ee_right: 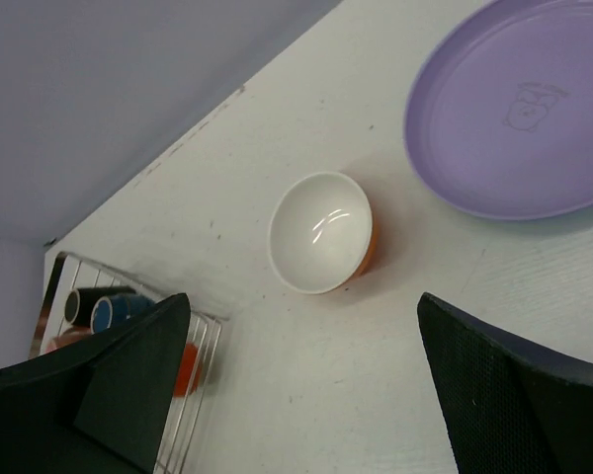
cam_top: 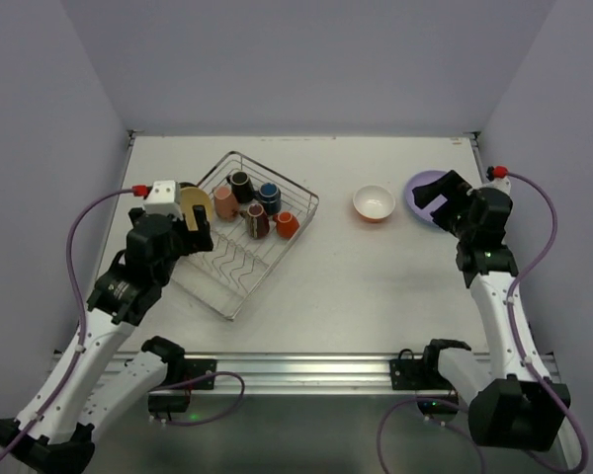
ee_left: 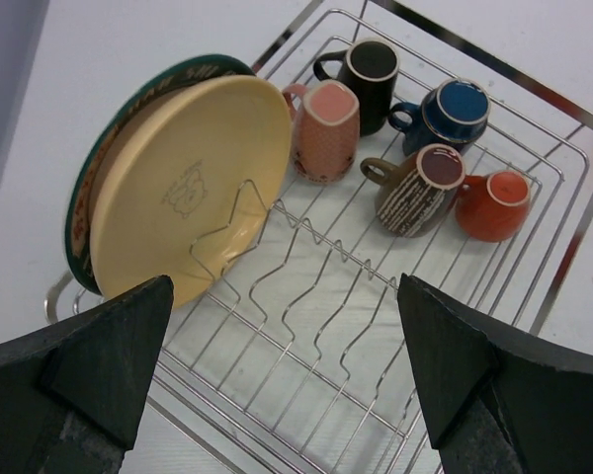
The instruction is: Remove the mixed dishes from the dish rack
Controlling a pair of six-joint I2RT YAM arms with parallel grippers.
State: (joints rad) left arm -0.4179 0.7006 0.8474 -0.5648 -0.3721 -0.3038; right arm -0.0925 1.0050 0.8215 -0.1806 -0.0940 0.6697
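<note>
We see the dish rack (cam_top: 273, 260) sitting skewed on the left half of the table (cam_top: 376, 286), w/ the left gripper (ee_left: 285, 326) hovering over its near-left end, fingers spread wide & nothing btw them. In the left wrist view two plates stand on edge in the wavy wire dividers at that end: the yellow plate (ee_left: 193, 188) in front, leaning back on the pattern-rimmed plate (ee_left: 79, 207), of which we get only the dark patterned rim. Five mugs cluster at the rack's far end. The black mug (ee_left: 366, 74) is farthest, the pink mug (ee_left: 326, 128) just in front of it & nearest the yellow plate; we can't tell if its handle touches the plate. The blue-lined mug (ee_left: 450, 114) sits right of the black one, the brown mug (ee_left: 420, 188) tilts in front of it, & the orange mug (ee_left: 494, 202) is just beside the brown one. On the right half of the table the orange bowl (ee_right: 321, 232), white inside, stands upright, well apart from the rack. The lavender plate (ee_right: 519, 109) lies flat just to its right, close but not touching. The right gripper (ee_right: 301, 336) hangs over that plate in the top view, fingers spread & holding nothing; in its wrist view both bowl & plate lie beyond the fingers, untouched
</note>
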